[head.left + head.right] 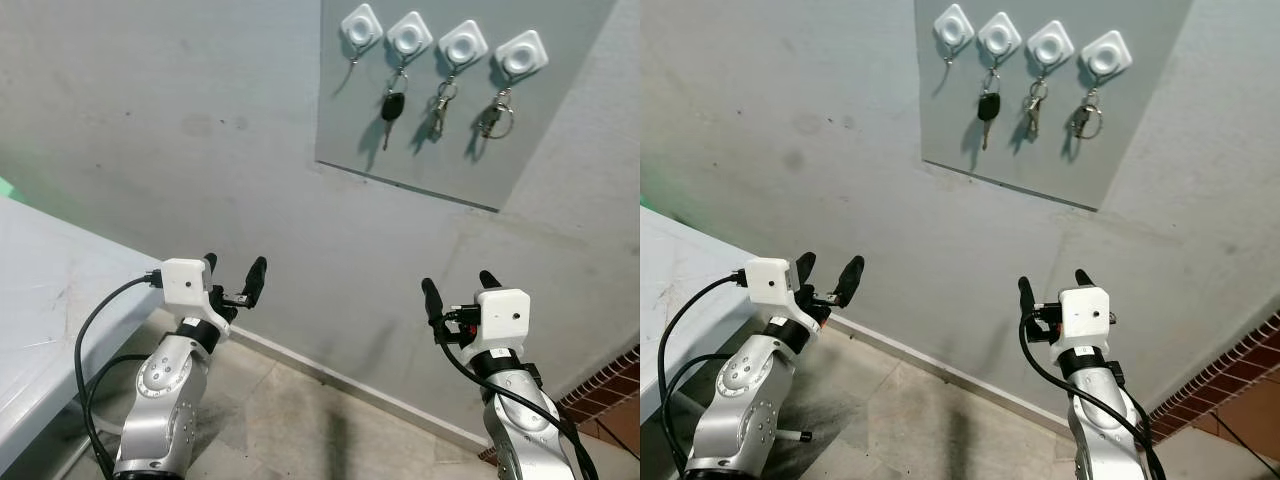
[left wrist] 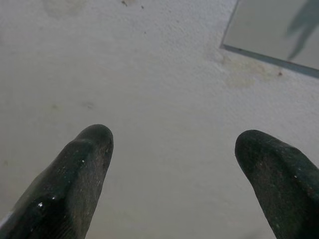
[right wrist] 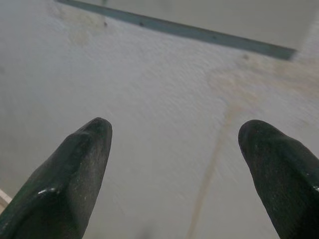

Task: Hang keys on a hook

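Four hooks: we see four white hooks in a row on a grey panel (image 1: 470, 150) fixed high on the wall (image 1: 180, 130).
Keys: three sets hang there, a black-headed car key (image 1: 392, 108) on the second hook (image 1: 409, 37), a bunch (image 1: 440, 108) on the third hook (image 1: 463, 45), a ringed bunch (image 1: 495, 117) on the fourth hook (image 1: 522, 53).
Free hook: the leftmost hook (image 1: 361, 28) carries nothing.
Left gripper: our left gripper (image 1: 234, 280) is raised low before the wall, well below the panel, its fingers (image 2: 82, 164) spread wide with nothing between them.
Right gripper: our right gripper (image 1: 460, 290) is likewise low and well apart from the hooks, fingers (image 3: 75, 164) wide and bare.
Progress: we judge three sets are hung; whether a further set is meant for the free hook we cannot tell, as we hold none.
Surroundings: a pale bench (image 1: 40, 320) stands to our left, tiled floor (image 1: 300, 420) below.
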You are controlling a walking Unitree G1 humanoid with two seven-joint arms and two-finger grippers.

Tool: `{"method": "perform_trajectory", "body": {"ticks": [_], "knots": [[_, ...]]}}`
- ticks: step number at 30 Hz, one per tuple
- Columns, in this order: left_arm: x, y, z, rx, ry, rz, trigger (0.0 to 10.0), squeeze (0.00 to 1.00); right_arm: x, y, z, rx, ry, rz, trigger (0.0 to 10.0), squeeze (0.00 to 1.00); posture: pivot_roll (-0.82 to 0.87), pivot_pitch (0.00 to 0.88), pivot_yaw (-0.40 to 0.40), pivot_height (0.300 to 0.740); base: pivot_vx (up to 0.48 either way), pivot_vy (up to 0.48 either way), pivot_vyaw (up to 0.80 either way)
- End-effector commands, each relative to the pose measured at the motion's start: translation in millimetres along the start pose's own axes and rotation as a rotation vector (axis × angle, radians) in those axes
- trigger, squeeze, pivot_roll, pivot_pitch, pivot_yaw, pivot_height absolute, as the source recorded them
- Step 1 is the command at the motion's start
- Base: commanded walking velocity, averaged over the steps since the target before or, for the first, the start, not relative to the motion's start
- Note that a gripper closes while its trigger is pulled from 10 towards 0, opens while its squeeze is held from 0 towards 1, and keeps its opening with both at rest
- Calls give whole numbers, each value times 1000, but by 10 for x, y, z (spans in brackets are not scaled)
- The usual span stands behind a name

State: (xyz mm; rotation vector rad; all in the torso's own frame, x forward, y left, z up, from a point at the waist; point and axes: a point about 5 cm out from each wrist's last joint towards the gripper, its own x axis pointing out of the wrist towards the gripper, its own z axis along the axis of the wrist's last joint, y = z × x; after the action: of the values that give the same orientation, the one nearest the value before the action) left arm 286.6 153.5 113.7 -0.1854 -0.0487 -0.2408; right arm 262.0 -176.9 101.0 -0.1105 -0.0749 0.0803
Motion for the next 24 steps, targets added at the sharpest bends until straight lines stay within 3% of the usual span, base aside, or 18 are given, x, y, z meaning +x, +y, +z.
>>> {"method": "perform_trajectory", "body": {"ticks": [1, 24], "knots": [[10, 16, 26, 7, -1, -15, 10000, 0, 26, -1, 57, -2, -19, 10, 10000, 0, -10, 18, -11, 732, 0, 0, 800], [10, 124, 83, 22, -4, 8, 10000, 0, 27, -12, 73, 4, -26, 3, 10000, 0, -5, 25, -8, 732, 0, 0, 800]]}}
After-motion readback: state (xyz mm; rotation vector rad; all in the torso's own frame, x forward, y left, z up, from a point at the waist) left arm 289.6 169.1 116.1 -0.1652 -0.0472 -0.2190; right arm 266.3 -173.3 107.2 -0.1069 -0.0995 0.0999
